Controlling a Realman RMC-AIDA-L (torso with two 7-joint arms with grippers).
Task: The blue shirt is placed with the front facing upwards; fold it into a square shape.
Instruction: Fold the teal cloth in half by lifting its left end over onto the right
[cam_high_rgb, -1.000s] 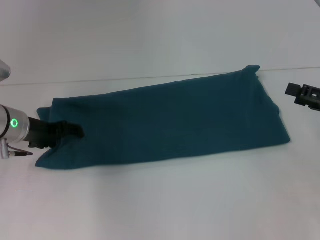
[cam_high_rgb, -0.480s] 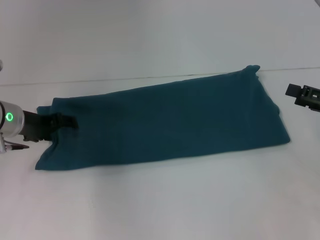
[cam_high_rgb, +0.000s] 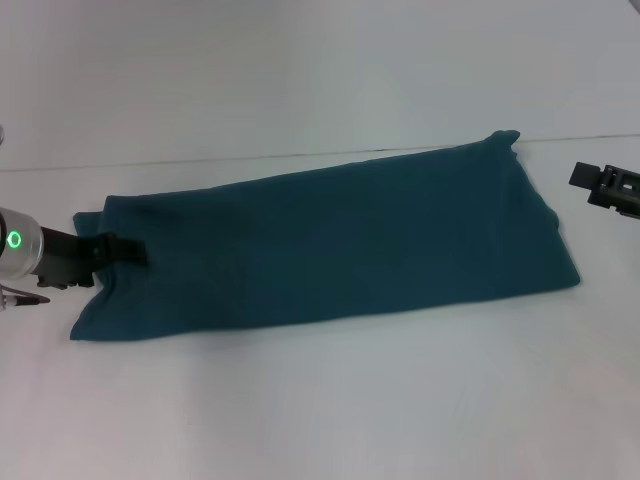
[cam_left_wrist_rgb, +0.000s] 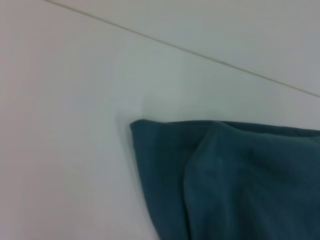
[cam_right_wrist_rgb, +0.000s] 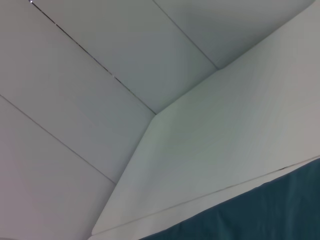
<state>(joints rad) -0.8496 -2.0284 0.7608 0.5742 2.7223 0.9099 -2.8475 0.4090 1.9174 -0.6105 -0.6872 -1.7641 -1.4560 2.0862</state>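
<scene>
The blue shirt (cam_high_rgb: 330, 245) lies flat on the white table (cam_high_rgb: 320, 400) as a long, narrow folded strip running from the left to the far right. No print shows on it. My left gripper (cam_high_rgb: 135, 250) is low at the strip's left end, its tip over the cloth's edge. The left wrist view shows that end's corner (cam_left_wrist_rgb: 235, 180) with a raised fold. My right gripper (cam_high_rgb: 585, 180) hangs off to the right of the strip's far right end, apart from it. The right wrist view shows a strip of the shirt's edge (cam_right_wrist_rgb: 260, 215).
A thin seam (cam_high_rgb: 250, 158) crosses the table behind the shirt. The right wrist view shows the table's far corner (cam_right_wrist_rgb: 155, 115) and grey wall panels beyond it.
My left gripper has drawn slightly back to the left, still over the shirt's left end. The shirt and the right arm have not moved.
</scene>
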